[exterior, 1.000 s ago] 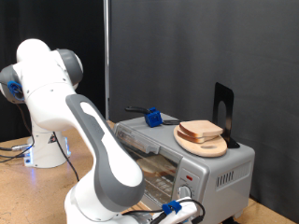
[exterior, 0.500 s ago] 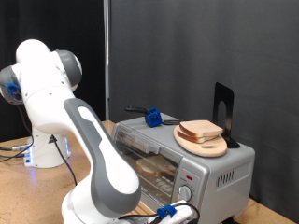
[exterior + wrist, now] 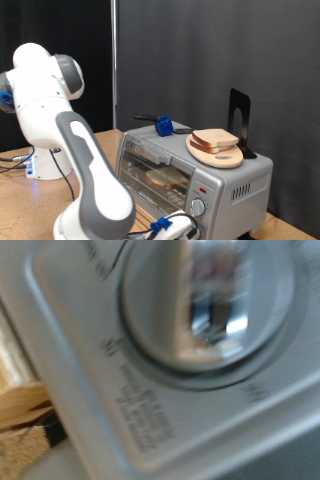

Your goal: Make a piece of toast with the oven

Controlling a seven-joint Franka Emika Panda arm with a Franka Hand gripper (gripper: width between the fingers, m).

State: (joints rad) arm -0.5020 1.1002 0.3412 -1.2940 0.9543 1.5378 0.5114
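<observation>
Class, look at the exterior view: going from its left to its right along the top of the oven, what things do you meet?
Blue-handled utensil → two slices of toast on the round wooden plate → black stand.

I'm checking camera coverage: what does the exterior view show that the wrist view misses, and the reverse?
Only the exterior view shows the whole oven, the two slices of toast on the wooden plate on top, the blue-handled tool, and the arm with its hand low in front of the oven. Only the wrist view shows a knob close up, with blurred dial markings. Both share the oven's silver front panel.
</observation>
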